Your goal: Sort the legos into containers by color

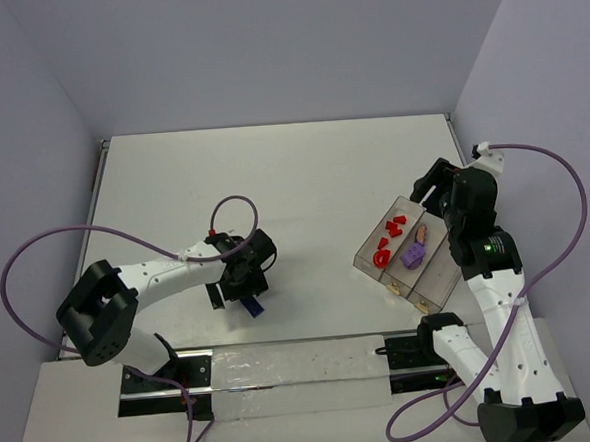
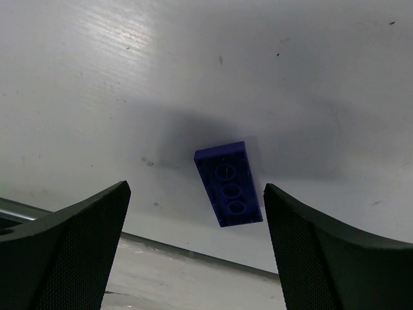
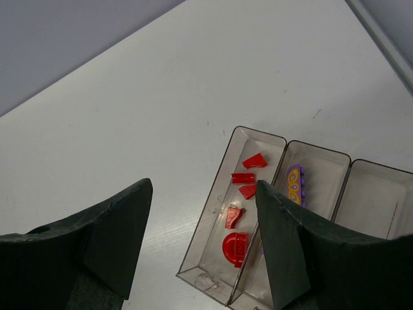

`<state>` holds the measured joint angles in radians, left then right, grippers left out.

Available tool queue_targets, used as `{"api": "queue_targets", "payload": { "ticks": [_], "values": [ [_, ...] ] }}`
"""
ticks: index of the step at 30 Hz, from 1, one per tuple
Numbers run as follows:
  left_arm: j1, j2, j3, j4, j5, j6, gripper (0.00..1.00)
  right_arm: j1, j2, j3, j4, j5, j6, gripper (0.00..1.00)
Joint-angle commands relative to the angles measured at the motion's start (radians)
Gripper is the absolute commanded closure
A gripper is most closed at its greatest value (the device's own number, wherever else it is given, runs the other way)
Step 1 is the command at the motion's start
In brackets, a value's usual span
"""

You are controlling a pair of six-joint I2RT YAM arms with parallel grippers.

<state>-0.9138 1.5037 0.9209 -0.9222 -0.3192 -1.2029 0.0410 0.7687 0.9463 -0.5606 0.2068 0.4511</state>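
Brick [image 1: 252,306] lies on table [image 1: 293,181], well left of tray [image 1: 436,284].

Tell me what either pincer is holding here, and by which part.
Nothing is held. The left pincer is open, the dark blue brick lying untouched between its jaws; the right pincer is open and empty.

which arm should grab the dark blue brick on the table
Left. The left pincer hangs open directly over the dark blue brick, fingers either side of it. The right pincer is across the table, by the tray.
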Motion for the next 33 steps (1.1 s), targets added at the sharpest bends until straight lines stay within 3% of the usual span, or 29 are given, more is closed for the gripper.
{"api": "queue_targets", "payload": {
  "ticks": [1,6,17,23,28,33],
  "values": [
    [0.012,-0.015,0.003,0.055,0.061,-0.037,0.09,-0.004,0.002,0.02,0.044,-0.012,-0.001,0.27],
    [0.024,0.022,-0.011,0.09,0.118,-0.022,0.13,-0.004,0.0,0.017,0.044,-0.011,-0.001,0.27],
    [0.037,0.093,-0.035,0.167,0.201,0.023,0.35,-0.004,-0.002,0.012,0.044,-0.009,0.0,0.27],
    [0.036,0.099,-0.005,0.164,0.184,0.048,0.65,-0.004,-0.006,0.013,0.042,-0.003,-0.001,0.27],
    [0.036,0.14,0.177,0.151,0.129,0.131,0.86,-0.004,-0.006,0.009,0.042,-0.007,0.003,0.27],
    [0.04,0.293,0.447,0.151,0.088,0.216,0.89,-0.004,-0.014,0.008,0.037,-0.008,0.003,0.27]
  ]
}}
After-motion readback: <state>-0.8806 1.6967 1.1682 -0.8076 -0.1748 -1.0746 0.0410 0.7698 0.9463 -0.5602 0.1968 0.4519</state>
